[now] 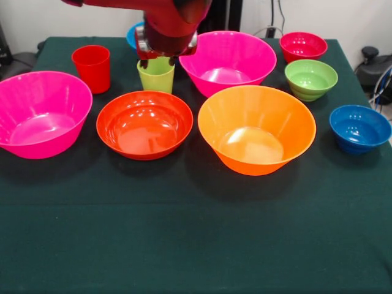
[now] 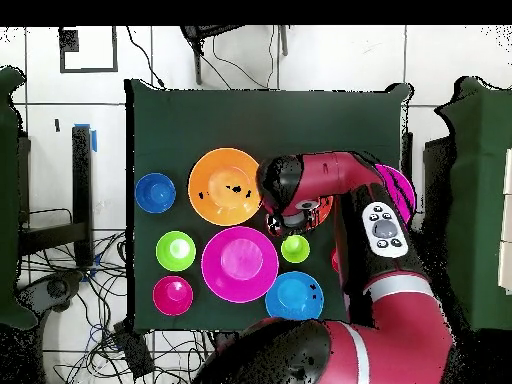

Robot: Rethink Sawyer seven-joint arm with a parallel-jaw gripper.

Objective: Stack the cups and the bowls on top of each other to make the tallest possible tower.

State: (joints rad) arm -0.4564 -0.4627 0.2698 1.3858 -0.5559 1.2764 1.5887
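The lime green cup (image 1: 156, 76) stands upright behind the red-orange bowl (image 1: 144, 124). It also shows in the overhead view (image 2: 295, 248). My gripper (image 1: 159, 59) hangs right over the cup's rim and hides part of it. The red cup (image 1: 92, 67) stands to the left. The big orange bowl (image 1: 257, 128) sits at centre right, with one pink bowl (image 1: 40, 113) at far left and another (image 1: 228, 61) behind. The magenta-red (image 1: 303, 46), green (image 1: 310, 78) and dark blue (image 1: 360, 127) bowls stand on the right. All stand singly; no pile shows.
The light blue bowl (image 1: 131, 33) is mostly hidden behind my arm and shows whole in the overhead view (image 2: 294, 296). A dark green cloth (image 1: 196, 233) covers the table. Cables and equipment lie on the floor (image 2: 60, 290) beside the table.
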